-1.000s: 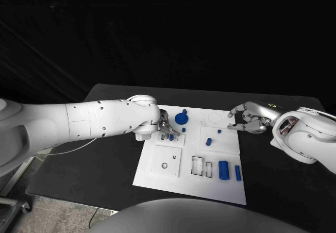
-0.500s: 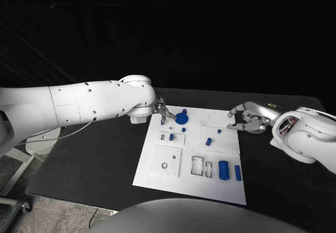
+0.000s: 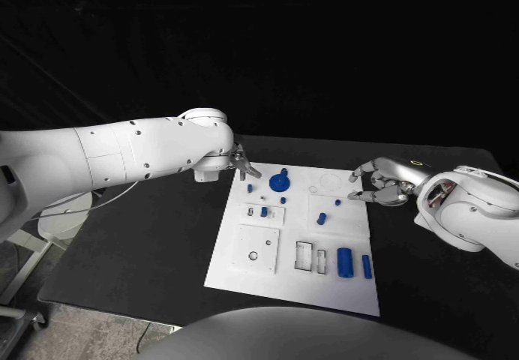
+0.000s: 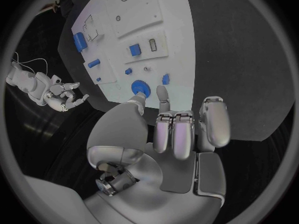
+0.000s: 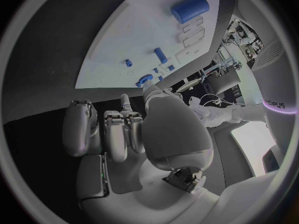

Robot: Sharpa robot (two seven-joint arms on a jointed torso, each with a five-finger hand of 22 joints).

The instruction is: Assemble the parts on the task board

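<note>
Task board (image 3: 244, 259), white plate, lies mid-table on the black table (image 3: 151, 247). Blue parts on it: round disc part (image 3: 280, 181) near the far edge, small peg (image 3: 322, 219) toward the middle, large cylinder (image 3: 345, 262) and a slimmer bar (image 3: 367, 267) side by side near the right edge, nearer the robot. Empty rectangular slots (image 3: 306, 256) just left of the cylinder.

Left hand (image 3: 240, 164) hangs over the board's far left corner, beside the disc part, not touching it. Left wrist view: thumb and one finger stretched out, tips apart, the other fingers (image 4: 177, 134) curled, nothing in them.

Right hand (image 3: 375, 184) sits at the board's far right edge, fingers (image 3: 358, 196) bent and spread, tips apart, holding nothing. Right wrist view agrees: palm empty, board beyond the fingertips.
</note>
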